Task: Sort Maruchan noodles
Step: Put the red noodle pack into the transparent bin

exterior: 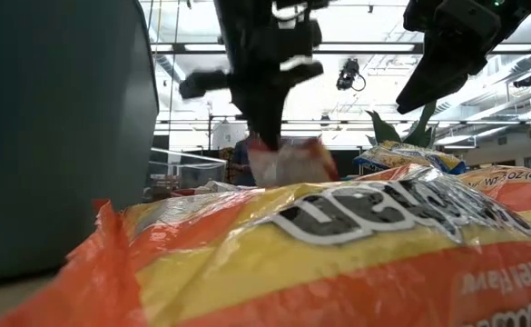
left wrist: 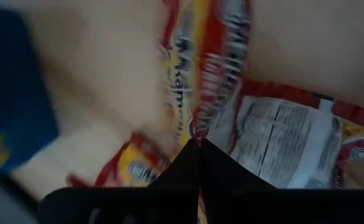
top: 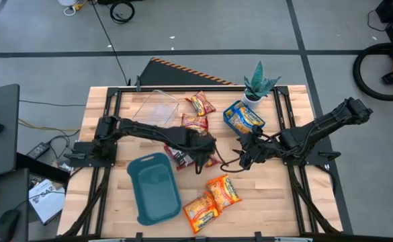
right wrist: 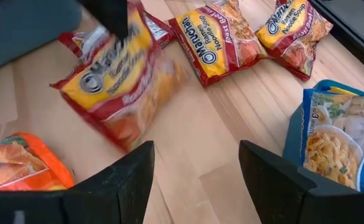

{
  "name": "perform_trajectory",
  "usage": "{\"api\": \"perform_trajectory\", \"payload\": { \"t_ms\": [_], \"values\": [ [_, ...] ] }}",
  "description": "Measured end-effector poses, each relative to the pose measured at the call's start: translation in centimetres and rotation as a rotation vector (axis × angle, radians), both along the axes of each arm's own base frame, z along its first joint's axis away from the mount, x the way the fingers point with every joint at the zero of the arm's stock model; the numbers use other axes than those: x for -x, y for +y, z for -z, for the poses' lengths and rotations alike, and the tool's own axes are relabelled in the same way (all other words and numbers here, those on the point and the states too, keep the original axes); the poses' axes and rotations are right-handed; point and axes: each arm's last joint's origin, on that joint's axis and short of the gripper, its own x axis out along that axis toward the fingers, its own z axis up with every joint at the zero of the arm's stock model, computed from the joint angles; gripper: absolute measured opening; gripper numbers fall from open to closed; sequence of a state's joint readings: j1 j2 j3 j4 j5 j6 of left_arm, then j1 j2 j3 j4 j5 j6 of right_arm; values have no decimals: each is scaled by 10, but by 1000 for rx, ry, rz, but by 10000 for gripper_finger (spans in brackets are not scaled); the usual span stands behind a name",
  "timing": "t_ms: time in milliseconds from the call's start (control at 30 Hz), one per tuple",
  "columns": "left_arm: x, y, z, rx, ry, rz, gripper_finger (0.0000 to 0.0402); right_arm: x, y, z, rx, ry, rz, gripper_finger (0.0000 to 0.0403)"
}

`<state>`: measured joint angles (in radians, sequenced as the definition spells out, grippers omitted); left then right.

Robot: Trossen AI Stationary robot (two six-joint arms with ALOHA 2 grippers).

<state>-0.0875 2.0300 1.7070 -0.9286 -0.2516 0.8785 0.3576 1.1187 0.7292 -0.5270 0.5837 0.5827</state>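
My left gripper point(top: 199, 161) pinching a red noodle packet point(right wrist: 116, 74) between closed fingertips, my right gripper point(right wrist: 194, 177) spread wide, nothing between, just beside it

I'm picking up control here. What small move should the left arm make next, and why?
Probably carry it sideways toward the teal plastic tray. The left gripper is shut on a red glossy ramen packet, which hangs tilted above the wooden table. The open right gripper waits nearby.
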Motion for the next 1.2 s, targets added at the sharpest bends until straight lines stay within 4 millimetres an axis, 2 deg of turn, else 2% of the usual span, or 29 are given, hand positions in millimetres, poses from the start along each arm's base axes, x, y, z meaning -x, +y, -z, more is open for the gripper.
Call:
{"api": "perform_trajectory", "payload": {
  "t_ms": [233, 467, 600, 700, 900, 1200],
  "values": [
    [23, 35, -54, 74, -144, -271, 4, 1, -4, -2, 129, -19, 66, 237],
    [63, 71, -108, 210, -310, -609, 4, -4, -17, -6, 285, -8, 90, 237],
    [90, 91, -129, 246, -356, -773, 3, -10, -28, -11, 359, -3, 71, 237],
    [107, 102, -140, 236, -361, -824, 3, -17, -36, -17, 415, -23, 48, 237],
    [126, 126, -139, 217, -312, -975, 3, -26, -43, -27, 411, -103, -43, 237],
    [139, 172, -99, 124, -256, -1088, 3, -28, -42, -29, 393, -133, -67, 237]
  ]
}}
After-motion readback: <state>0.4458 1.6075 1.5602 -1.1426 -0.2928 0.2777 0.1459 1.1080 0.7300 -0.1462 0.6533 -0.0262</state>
